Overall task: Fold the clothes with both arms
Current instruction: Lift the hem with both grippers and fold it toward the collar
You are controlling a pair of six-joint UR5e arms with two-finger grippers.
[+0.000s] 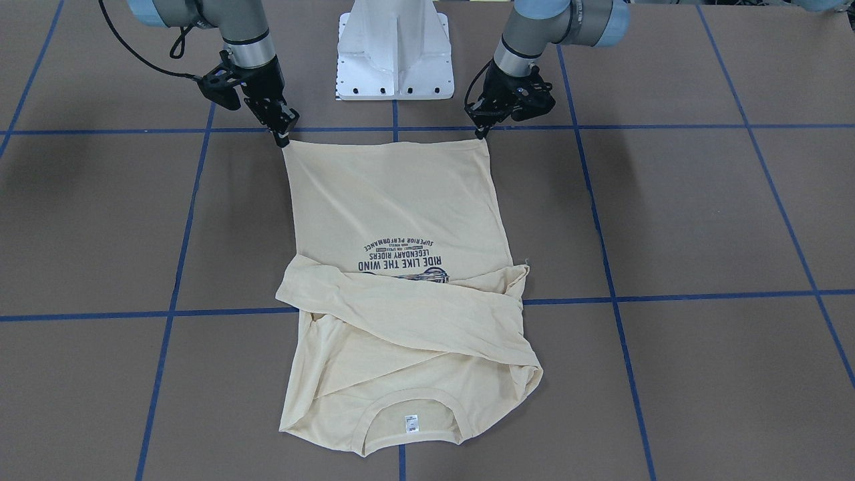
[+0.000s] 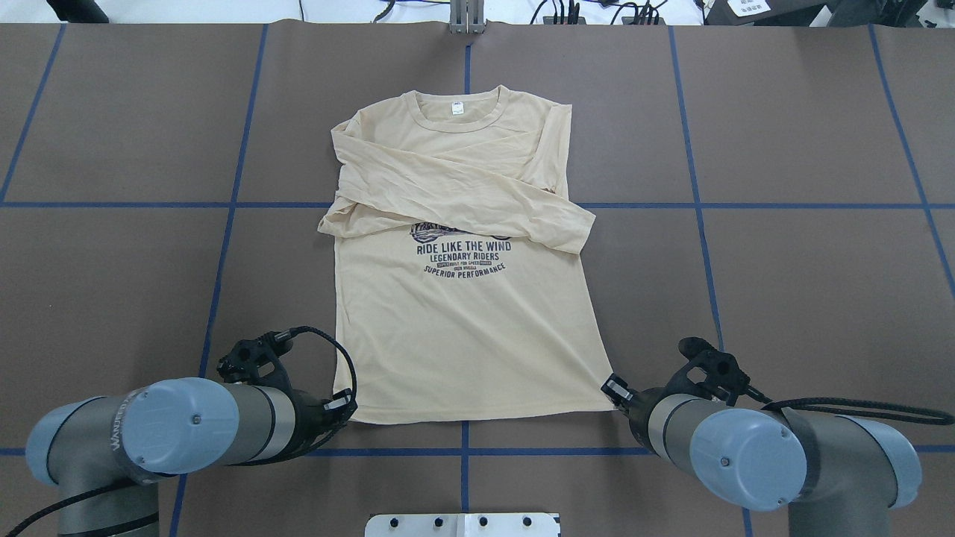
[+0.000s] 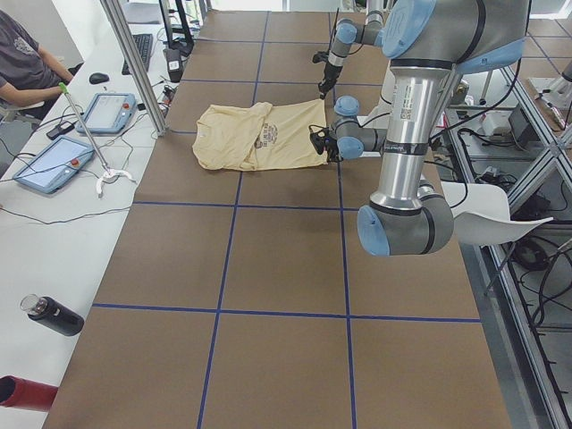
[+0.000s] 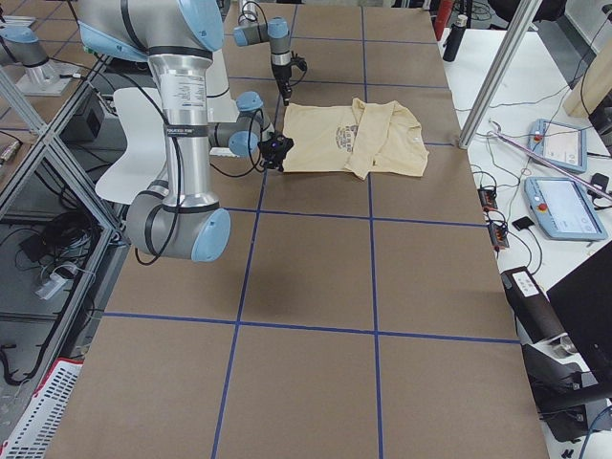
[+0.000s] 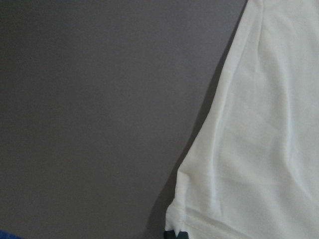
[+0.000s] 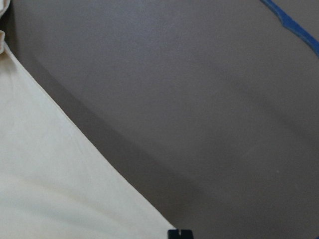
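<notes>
Left hand [image 1: 482, 129] is at one hem corner of the T-shirt [image 1: 394, 200]. Its fingers are drawn in to a narrow tip right on the cloth, and I read that as a pinch on the corner. The right hand [image 1: 280, 135] has the same narrow pinch on the opposite hem corner. The wrist views show only a sliver of fingertip at the fabric edge, so I am judging both grasps mostly from the front camera.

The shirt lies front up in the middle of the worktop [image 1: 701, 214], with its hem nearest the robot's base and its collar [image 1: 411, 401] at the far side. Both sleeves [image 1: 414, 314] are already crossed over the chest, partly covering the print [image 1: 401, 257].

I expect this fabric to be light, thin and limp. It should drape and sag between the two hands and could slide out of a shallow pinch. The hem seam at the corners is the firmest place to hold it. Carrying the hem over towards the collar looks like the next fold. For that I would keep both hands level and evenly spaced, so the cloth stays taut and the loose sleeves are not dragged.
</notes>
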